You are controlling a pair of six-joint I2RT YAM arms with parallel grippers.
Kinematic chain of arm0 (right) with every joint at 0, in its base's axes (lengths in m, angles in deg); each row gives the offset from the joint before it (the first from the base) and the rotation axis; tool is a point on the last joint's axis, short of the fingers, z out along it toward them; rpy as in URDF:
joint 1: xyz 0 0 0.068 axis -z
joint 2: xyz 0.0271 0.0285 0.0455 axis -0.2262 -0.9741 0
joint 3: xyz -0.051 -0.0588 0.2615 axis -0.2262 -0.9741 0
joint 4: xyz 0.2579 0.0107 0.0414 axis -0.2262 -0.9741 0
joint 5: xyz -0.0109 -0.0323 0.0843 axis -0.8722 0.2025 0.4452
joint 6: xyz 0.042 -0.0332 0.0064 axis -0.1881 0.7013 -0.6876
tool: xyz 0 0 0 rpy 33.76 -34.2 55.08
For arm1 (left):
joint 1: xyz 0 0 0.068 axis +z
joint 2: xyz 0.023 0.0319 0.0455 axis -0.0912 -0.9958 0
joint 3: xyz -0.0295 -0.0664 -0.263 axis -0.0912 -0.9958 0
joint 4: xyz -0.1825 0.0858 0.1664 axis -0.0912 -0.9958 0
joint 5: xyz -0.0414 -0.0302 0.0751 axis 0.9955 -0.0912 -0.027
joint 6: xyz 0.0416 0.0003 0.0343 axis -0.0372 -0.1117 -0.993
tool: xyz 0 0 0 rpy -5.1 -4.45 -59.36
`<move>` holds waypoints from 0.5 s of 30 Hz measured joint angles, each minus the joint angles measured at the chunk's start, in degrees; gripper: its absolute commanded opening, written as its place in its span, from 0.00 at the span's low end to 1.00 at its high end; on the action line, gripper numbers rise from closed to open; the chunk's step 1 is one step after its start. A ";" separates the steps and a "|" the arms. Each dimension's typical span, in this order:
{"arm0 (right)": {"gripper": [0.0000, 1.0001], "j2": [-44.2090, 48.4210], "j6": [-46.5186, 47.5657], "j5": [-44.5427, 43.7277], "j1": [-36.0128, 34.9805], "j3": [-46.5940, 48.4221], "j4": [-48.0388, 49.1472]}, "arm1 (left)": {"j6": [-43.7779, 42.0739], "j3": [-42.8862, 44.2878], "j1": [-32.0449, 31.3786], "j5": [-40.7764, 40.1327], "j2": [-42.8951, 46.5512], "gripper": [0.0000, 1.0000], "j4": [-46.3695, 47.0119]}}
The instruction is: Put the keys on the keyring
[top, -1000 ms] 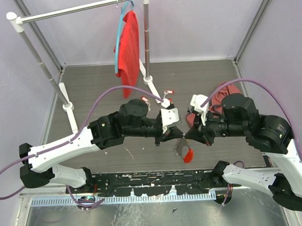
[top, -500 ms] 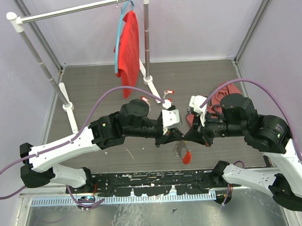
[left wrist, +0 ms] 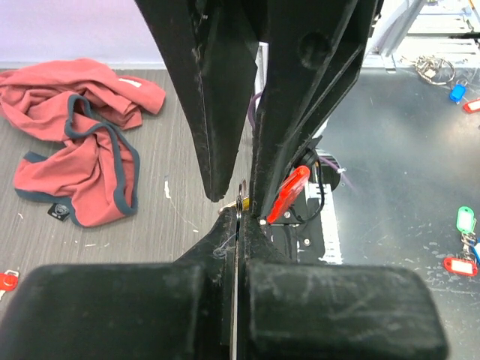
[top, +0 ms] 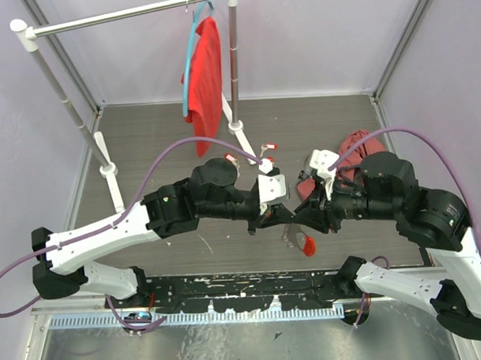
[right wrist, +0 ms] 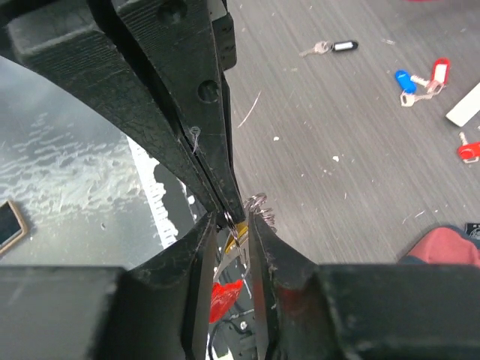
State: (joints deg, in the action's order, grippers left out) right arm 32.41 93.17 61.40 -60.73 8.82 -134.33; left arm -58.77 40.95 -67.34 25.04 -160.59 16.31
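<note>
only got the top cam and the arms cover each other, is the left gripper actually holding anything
observer: yes. in the left wrist view the left gripper is shut on a thin metal piece, seen edge-on. i cannot tell if it is a key.
operator: ok and whats at the right ones tips
observer: in the right wrist view a small silvery ring and a yellow bit sit at the right gripper, where both grippers' tips meet.
operator: any loose keys behind the arms
observer: a black-tagged key, plus a blue-tagged key beside a red-tagged key, lie on the table.
</note>
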 measured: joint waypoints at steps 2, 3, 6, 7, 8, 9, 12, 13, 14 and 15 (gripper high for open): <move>0.33 1.44 -1.49 -0.59 0.00 -1.01 2.21 | 0.15 -0.44 -0.09 -0.37 0.15 0.00 1.07; 0.33 2.21 -2.45 -0.90 0.00 -1.57 3.15 | 0.31 -0.92 -0.09 -0.59 0.37 0.00 1.75; 0.33 4.90 -6.05 -2.03 0.00 -3.41 6.10 | 0.90 -2.99 -0.11 -1.29 1.51 0.00 4.00; 0.33 5.92 -7.39 -2.40 0.00 -4.00 6.97 | 1.25 -4.07 -0.13 -1.49 2.25 0.00 4.79; 0.33 6.64 -8.41 -2.71 0.00 -4.42 7.67 | 1.57 -4.87 -0.13 -1.55 2.93 0.00 5.40; 0.33 7.43 -9.70 -3.17 0.00 -4.96 8.48 | 1.88 -5.66 -0.13 -1.68 3.56 0.00 6.34; 0.34 9.05 -13.22 -4.50 0.00 -6.38 10.58 | 2.97 -8.15 -0.15 -2.01 5.73 0.00 9.46; 0.35 9.75 -14.51 -4.92 0.00 -7.32 11.85 | 3.30 -9.01 -0.17 -2.23 6.47 0.00 10.58; 0.36 10.43 -15.67 -5.31 0.00 -8.31 12.85 | 3.61 -9.66 -0.20 -2.40 7.04 0.00 11.41; 0.37 11.47 -17.16 -5.86 0.00 -9.92 14.51 | 4.04 -10.47 -0.24 -2.69 7.67 0.00 12.55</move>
State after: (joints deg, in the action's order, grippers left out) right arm 43.88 76.02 55.54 -60.73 -1.11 -119.81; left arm -54.73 30.48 -67.58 22.35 -152.92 28.86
